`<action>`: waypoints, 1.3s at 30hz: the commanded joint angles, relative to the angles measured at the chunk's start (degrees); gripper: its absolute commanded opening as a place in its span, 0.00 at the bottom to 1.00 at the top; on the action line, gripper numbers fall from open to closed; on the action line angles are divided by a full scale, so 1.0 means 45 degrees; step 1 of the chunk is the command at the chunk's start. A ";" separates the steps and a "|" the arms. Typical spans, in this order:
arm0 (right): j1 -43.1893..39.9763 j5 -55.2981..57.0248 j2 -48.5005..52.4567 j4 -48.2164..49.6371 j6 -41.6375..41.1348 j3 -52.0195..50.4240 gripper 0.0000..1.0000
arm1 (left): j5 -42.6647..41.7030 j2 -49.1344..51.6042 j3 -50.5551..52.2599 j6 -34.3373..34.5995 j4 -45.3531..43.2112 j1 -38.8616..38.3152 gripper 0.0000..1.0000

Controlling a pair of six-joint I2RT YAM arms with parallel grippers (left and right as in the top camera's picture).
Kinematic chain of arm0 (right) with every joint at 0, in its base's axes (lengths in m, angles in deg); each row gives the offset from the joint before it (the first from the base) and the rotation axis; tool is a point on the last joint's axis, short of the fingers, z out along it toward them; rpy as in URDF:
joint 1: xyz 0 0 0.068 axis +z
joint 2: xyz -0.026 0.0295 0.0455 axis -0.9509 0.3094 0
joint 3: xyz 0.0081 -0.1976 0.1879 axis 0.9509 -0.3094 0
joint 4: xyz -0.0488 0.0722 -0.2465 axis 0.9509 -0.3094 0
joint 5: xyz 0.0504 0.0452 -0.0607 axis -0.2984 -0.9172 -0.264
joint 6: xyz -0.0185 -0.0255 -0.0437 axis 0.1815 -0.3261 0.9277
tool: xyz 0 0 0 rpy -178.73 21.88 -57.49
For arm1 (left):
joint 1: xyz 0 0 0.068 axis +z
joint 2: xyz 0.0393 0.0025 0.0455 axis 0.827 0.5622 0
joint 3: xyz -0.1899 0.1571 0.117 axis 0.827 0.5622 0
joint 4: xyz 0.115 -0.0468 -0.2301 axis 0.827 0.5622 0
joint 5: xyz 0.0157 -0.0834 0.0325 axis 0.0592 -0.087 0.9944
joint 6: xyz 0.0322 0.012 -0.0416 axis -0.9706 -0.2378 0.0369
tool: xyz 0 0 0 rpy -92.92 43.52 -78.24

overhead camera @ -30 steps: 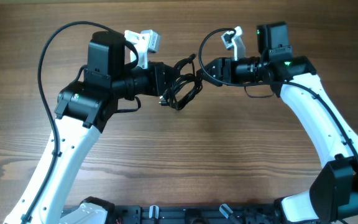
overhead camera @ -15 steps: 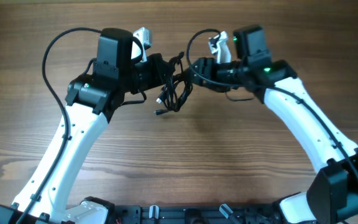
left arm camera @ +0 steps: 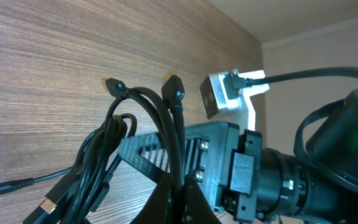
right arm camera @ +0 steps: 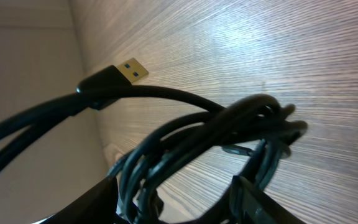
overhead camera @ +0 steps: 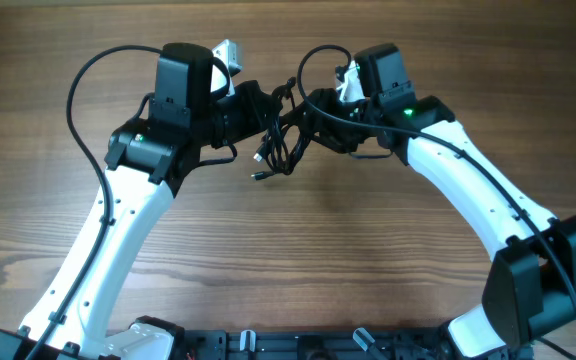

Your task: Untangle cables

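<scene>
The cables (overhead camera: 286,150) are a bundle of thin black cords hanging between my two grippers above the wooden table. My left gripper (overhead camera: 268,118) is shut on a few strands; in the left wrist view the cables (left arm camera: 166,124) run up out of its jaws (left arm camera: 182,202), with two plug ends at the top and loose ends at the lower left. My right gripper (overhead camera: 310,115) faces it closely. In the right wrist view its fingers (right arm camera: 179,205) are spread apart with looped cables (right arm camera: 216,130) between them. A gold-tipped USB plug (right arm camera: 132,68) sticks out at the upper left.
The wooden table (overhead camera: 318,250) spreads below both arms. A black rail with fixtures (overhead camera: 298,345) runs along the front edge. The right arm's wrist camera (left arm camera: 225,99) is close to the left gripper. Thick arm wires (overhead camera: 83,110) loop at the left.
The left gripper has shifted slightly toward the far side of the table. The right gripper has moved left, closer to the left gripper, and the bundle now hangs lower between them.
</scene>
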 commanded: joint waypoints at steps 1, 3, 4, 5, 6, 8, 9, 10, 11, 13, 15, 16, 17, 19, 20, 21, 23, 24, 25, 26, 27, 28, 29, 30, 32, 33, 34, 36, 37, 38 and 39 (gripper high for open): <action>0.0335 0.0316 0.0544 0.0753 -0.0865 0.0024 0.59 | 0.0010 -0.0068 -0.0189 0.0369 -0.0185 0.0029 0.04; 0.0340 0.0311 0.0889 0.1307 -0.1413 0.0024 0.57 | 0.0010 -0.0068 -0.0189 0.0525 -0.0180 0.0034 0.04; 0.0340 0.0296 0.1078 0.1520 -0.1651 0.0024 0.55 | 0.0015 -0.0068 -0.0189 0.0699 -0.0185 0.0034 0.04; 0.0340 0.0253 0.1292 0.1724 -0.1826 0.0024 0.52 | 0.0010 -0.0068 -0.0189 0.0699 -0.0233 0.0034 0.04; 0.0340 0.0248 0.1452 0.1860 -0.1977 0.0024 0.47 | 0.0010 -0.0068 -0.0189 0.0699 -0.0272 0.0034 0.04; 0.0340 0.0209 0.1661 0.2050 -0.1972 0.0024 0.33 | 0.0010 -0.0068 -0.0189 0.0753 -0.0282 0.0034 0.04; 0.0340 0.0214 0.1685 0.2084 -0.1933 0.0024 0.27 | 0.0010 -0.0068 -0.0189 0.0753 -0.0282 0.0034 0.04; 0.0340 0.0219 0.1685 0.2142 -0.1860 0.0024 0.20 | 0.0010 -0.0068 -0.0189 0.0753 -0.0282 0.0034 0.04; 0.0340 0.0209 0.1685 0.2225 -0.1700 0.0024 0.15 | 0.0010 -0.0068 -0.0189 0.0753 -0.0287 0.0034 0.04; 0.0330 0.0209 0.1685 0.2322 -0.1292 0.0024 0.08 | 0.0010 -0.0068 -0.0189 0.0748 -0.0301 0.0034 0.04; 0.0262 0.0155 0.1685 0.2293 -0.0758 0.0024 0.04 | 0.0015 -0.0068 -0.0189 0.0743 -0.0296 0.0034 0.04; 0.0180 0.0151 0.1681 0.2220 -0.0277 0.0024 0.04 | 0.0019 -0.0068 -0.0189 0.0733 -0.0253 0.0034 0.04; 0.0044 0.0044 0.1671 0.2113 0.0185 0.0029 0.04 | 0.0034 -0.0068 -0.0189 0.0704 -0.0160 0.0034 0.04; -0.0311 -0.0466 0.1647 0.1972 0.1054 0.0029 0.04 | 0.0447 -0.0068 -0.0189 0.0636 0.0180 0.0034 0.04; -0.0471 -0.0748 0.1637 0.1967 0.1384 0.0029 0.04 | 0.0753 -0.0068 -0.0189 0.0636 0.0384 0.0034 0.04; -0.0665 -0.1078 0.1559 0.1967 0.1676 0.0029 0.04 | 0.1195 -0.0068 -0.0189 0.0636 0.0661 0.0034 0.04; -0.1020 -0.1642 0.1355 0.1972 0.2273 0.0034 0.04 | 0.1909 -0.0068 -0.0189 0.0641 0.1141 0.0034 0.04; -0.1316 -0.2089 0.1083 0.1933 0.2725 0.0039 0.04 | 0.2346 -0.0068 -0.0189 0.0636 0.1481 0.0034 0.04; -0.1472 -0.2278 0.0903 0.1885 0.2856 0.0039 0.04 | 0.2701 -0.0068 -0.0189 0.0636 0.1719 0.0034 0.04; -0.1617 -0.2487 0.0719 0.1841 0.2973 0.0039 0.04 | 0.2968 -0.0068 -0.0189 0.0636 0.1880 0.0034 0.04; -0.1768 -0.2691 0.0520 0.1792 0.3079 0.0039 0.04 | 0.3254 -0.0063 -0.0189 0.0636 0.2025 0.0034 0.04; -0.1996 -0.2856 0.0219 0.1656 0.3075 0.0039 0.04 | 0.3638 -0.0058 -0.0189 0.0636 0.2210 0.0034 0.04; -0.2166 -0.2963 0.0005 0.1559 0.3113 0.0039 0.04 | 0.3895 -0.0058 -0.0185 0.0636 0.2327 0.0034 0.04; -0.2341 -0.3041 -0.0219 0.1443 0.3181 0.0039 0.04 | 0.4177 -0.0058 -0.0180 0.0636 0.2438 0.0034 0.04; -0.2827 -0.3036 -0.0767 0.0942 0.3400 0.0039 0.04 | 0.4736 -0.0058 -0.0141 0.0636 0.2671 0.0034 0.04; -0.3094 -0.2851 -0.1005 0.0544 0.3415 0.0039 0.04 | 0.5022 -0.0044 -0.0141 0.0636 0.2783 0.0034 0.04; -0.3385 -0.2565 -0.1224 0.0102 0.3497 0.0039 0.04 | 0.5328 -0.0044 -0.0141 0.0636 0.2919 0.0034 0.04; -0.3852 -0.1734 -0.1501 -0.0831 0.3750 0.0039 0.04 | 0.5770 -0.0019 -0.0141 0.0622 0.3089 0.0034 0.04; -0.4095 -0.1064 -0.1598 -0.1481 0.3784 0.0039 0.04 | 0.5843 -0.0010 -0.0141 0.0442 0.3133 0.0034 0.04; -0.4269 -0.0593 -0.1637 -0.1928 0.3925 0.0039 0.04 | 0.5843 0.0005 -0.0141 0.0228 0.3133 0.0034 0.04; -0.4386 -0.0262 -0.1647 -0.2244 0.4075 0.0039 0.04 | 0.5838 0.0005 -0.0141 0.0049 0.3138 0.0034 0.04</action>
